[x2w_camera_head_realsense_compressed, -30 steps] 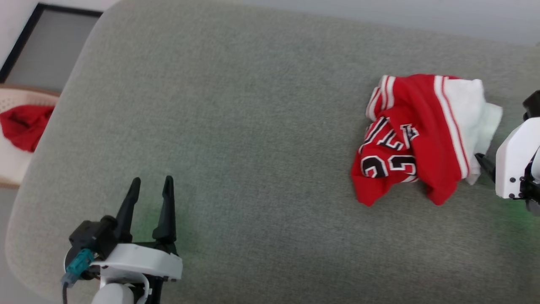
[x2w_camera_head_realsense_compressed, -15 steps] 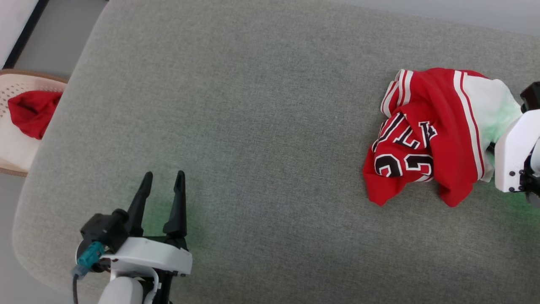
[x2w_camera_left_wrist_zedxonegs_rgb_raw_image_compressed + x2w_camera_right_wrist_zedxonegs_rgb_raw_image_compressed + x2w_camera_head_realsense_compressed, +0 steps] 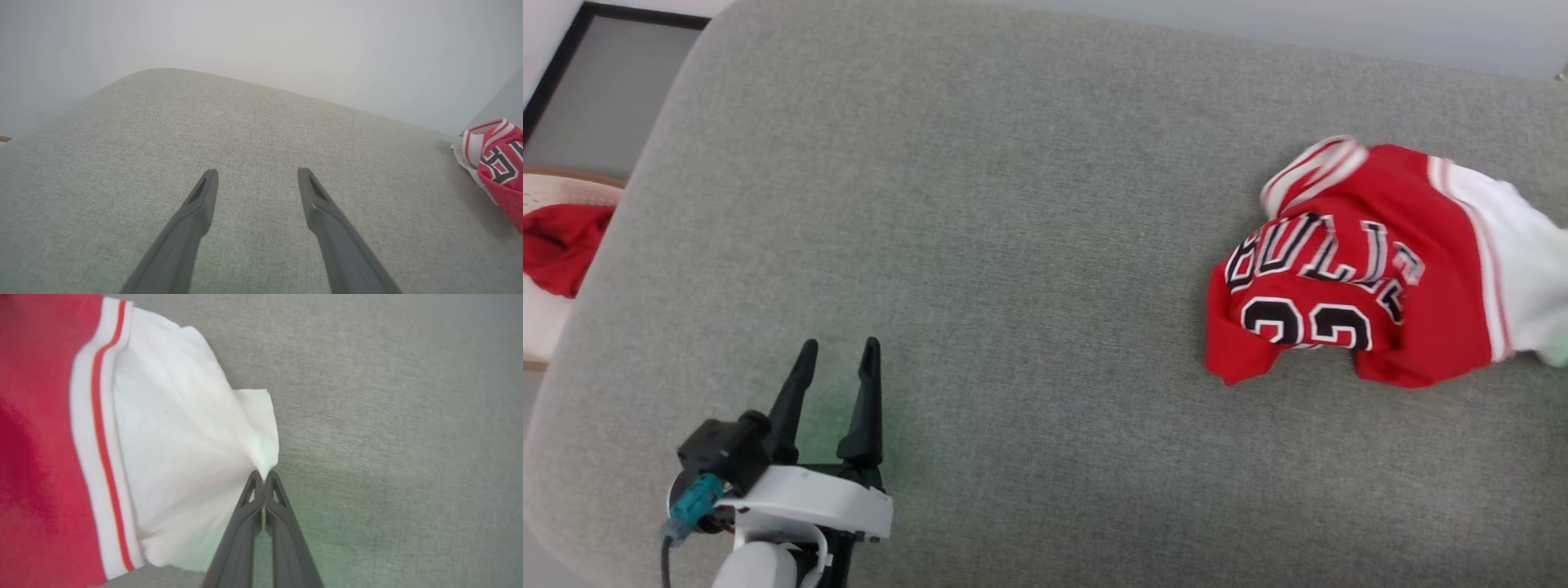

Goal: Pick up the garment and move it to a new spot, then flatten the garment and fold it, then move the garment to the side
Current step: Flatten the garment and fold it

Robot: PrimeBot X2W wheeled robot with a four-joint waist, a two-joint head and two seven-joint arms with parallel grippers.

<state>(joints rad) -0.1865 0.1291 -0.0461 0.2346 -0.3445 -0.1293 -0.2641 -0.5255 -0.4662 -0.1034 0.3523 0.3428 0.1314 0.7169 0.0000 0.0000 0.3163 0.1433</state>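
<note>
The garment [image 3: 1347, 278], a red jersey with white panels, striped trim and black white-outlined letters and numbers, lies bunched at the right of the grey surface [image 3: 1029, 212], its white end stretched off toward the right edge. In the right wrist view my right gripper [image 3: 263, 476] is shut, pinching the white edge of the garment [image 3: 179, 457] between its fingertips. My left gripper [image 3: 837, 351] stands open at the lower left, nothing between its fingers, far from the garment. The left wrist view shows that left gripper [image 3: 257, 173] over bare grey fabric, with the garment [image 3: 496, 157] at the far right.
A pale basket [image 3: 543, 269] holding a plain red cloth [image 3: 560, 245] sits off the surface's left edge. A dark-framed panel [image 3: 596, 73] lies at the upper left. The grey surface stretches wide between the two grippers.
My right gripper has shut on the garment's white edge and pulled it right, out of the head view. The garment has stretched and its lettering has unfolded. The left gripper stays put.
</note>
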